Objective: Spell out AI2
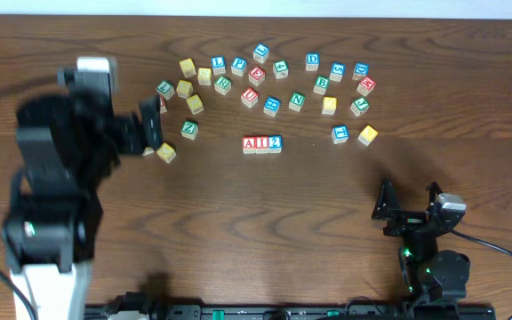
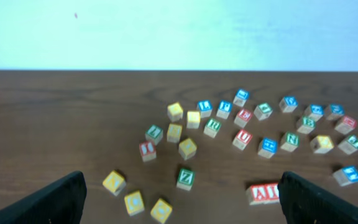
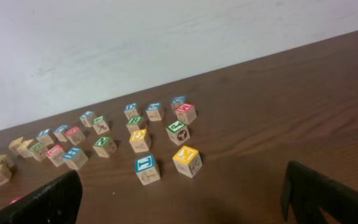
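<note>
Holding the left pincer [image 1: 152,127] wide open, raised above the left side of the tabletop [image 1: 469,107], gripping nothing and touching no block. Showing, in its wrist view, both dark fingers [image 2: 51,202] at the bottom corners, with only wood and scattered blocks in the broad gap between them. Sitting the right pincer [image 1: 409,203] near the front right of the tabletop, also spread wide, closing on nothing, well apart from every block. Displaying A [image 1: 250,143], I [image 1: 262,143] and 2 [image 1: 275,142] in a straight row at mid-tabletop, touching side to side, reading left to right in the overhead view. Showing the loose blocks [image 1: 274,84] curving in an arc behind that row, with a yellow block [image 1: 166,153] and a green Z [image 1: 189,128] lying just beside the left pincer's overhead outline. Partly hiding the row's end behind one finger in the left wrist view.
</note>
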Tool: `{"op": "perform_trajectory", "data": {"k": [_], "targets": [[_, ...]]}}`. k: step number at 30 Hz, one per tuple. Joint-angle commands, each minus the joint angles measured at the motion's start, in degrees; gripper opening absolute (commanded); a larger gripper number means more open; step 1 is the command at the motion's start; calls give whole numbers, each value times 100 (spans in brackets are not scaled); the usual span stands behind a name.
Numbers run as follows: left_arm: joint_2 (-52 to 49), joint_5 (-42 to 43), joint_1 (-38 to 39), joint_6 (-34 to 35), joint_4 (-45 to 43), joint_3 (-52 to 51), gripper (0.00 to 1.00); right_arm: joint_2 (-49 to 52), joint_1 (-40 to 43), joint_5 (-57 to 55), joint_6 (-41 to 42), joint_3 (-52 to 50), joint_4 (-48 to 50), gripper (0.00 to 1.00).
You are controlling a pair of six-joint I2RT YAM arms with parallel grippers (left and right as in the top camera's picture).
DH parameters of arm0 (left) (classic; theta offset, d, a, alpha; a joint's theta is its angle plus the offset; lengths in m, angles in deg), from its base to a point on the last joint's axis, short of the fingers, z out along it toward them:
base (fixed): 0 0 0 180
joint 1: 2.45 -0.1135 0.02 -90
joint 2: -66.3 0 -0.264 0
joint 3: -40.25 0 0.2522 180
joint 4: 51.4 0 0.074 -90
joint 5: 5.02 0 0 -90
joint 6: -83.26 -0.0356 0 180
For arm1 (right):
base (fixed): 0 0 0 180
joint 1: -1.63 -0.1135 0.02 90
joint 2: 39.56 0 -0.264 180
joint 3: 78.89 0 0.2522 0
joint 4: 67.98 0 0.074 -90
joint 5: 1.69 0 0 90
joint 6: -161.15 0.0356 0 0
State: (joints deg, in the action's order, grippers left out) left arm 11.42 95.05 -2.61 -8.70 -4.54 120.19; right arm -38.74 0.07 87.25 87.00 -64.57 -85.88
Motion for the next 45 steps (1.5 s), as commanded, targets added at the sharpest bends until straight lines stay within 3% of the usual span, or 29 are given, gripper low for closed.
{"op": "perform_trajectory", "data": {"k": [1, 11, 19, 31, 45], "targets": [[815, -308, -15, -79, -498, -1143, 98, -48, 76, -31, -72, -26, 0, 99], [3379, -476, -122, -79, -2151, -4048, 98, -48, 76, -31, -72, -26, 0, 99], [4664, -476, -192, -83, -2830, -5445, 97, -48, 76, -31, -72, -26, 0, 99], [5482, -522, -203, -146, -2959, -6131, 98, -48, 76, -33, -72, -26, 0, 99], [5482, -673, -203, -256, -2988, -6288, 97, -46, 76, -31, -72, -26, 0, 99]]}}
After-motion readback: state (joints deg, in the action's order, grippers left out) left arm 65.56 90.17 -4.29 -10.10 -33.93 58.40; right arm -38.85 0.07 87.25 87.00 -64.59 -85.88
